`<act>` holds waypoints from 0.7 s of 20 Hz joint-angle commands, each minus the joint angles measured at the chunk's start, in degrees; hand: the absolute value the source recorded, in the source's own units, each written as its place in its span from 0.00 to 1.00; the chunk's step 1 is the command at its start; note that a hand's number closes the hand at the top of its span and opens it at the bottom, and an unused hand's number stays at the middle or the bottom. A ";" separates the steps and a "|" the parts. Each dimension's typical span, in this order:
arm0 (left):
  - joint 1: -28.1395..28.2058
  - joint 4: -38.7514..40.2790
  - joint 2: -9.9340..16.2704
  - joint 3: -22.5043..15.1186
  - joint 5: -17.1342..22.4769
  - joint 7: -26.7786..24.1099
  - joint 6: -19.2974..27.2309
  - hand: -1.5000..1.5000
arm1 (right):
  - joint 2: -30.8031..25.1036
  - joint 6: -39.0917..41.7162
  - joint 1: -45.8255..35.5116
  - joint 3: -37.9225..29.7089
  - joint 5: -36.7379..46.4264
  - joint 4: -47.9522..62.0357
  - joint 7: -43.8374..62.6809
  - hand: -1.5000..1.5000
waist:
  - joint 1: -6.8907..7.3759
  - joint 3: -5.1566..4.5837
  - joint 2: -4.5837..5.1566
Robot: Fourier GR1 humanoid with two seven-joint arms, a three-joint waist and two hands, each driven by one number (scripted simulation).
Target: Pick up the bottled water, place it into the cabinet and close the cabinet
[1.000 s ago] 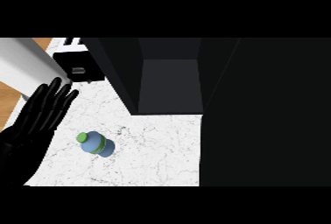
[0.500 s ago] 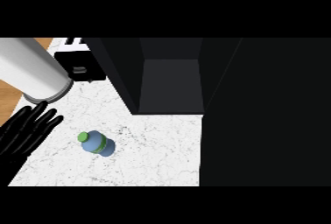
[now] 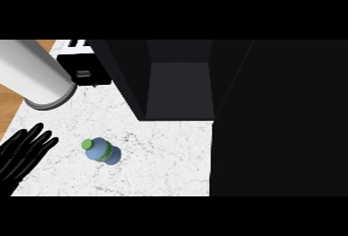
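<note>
A small blue bottled water [image 3: 102, 151] with a green cap stands alone on the white marbled bench [image 3: 163, 156], toward its left half and untouched. At the view's left edge a black hand [image 3: 24, 152] shows with its fingers straight and close together, holding nothing; its fingertips lie near the bottle but clearly apart from it. From this angle it cannot be told for certain which of the robot's hands it is, though it shows on the left side. Above it a thick grey cylinder stands at the upper left, its round base resting on the bench near the left rim. Just beside that base sits a small black appliance [image 3: 85, 69] at the back of the bench. The dark cabinet [image 3: 180, 87] stands open behind the bottle, its grey inner floor in plain sight and bare, its walls rising black on both sides. A broad black panel [image 3: 279, 120] fills the right of the scene. A strip of wooden floor [image 3: 8, 110] shows at the far left.
</note>
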 commanded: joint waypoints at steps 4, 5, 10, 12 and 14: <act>-2.91 7.14 -2.51 3.10 -5.42 -4.81 -1.74 0.00 | 0.38 2.22 8.42 0.32 1.31 -6.36 -3.38 0.00 | -0.39 0.00 0.04; -3.81 9.53 -2.19 3.95 -5.74 -5.09 -1.91 0.00 | -0.94 3.61 9.40 -2.30 -2.58 -6.50 -3.36 0.00 | -0.46 0.01 0.06; -4.52 16.96 -5.56 2.53 -16.60 -11.53 -1.58 0.00 | -0.41 3.10 12.08 1.52 1.29 -10.44 -3.07 0.00 | -0.59 -0.05 0.08; -3.42 18.61 -7.52 0.40 -20.83 -15.18 -2.29 0.00 | -0.44 3.14 12.13 0.70 0.33 -9.89 -4.00 0.00 | -0.43 -0.04 0.08; -8.97 26.60 -6.18 1.10 -22.17 -16.69 -2.53 0.00 | -1.38 5.99 14.91 -0.27 -0.02 -8.09 -7.86 0.00 | -1.01 -0.03 0.11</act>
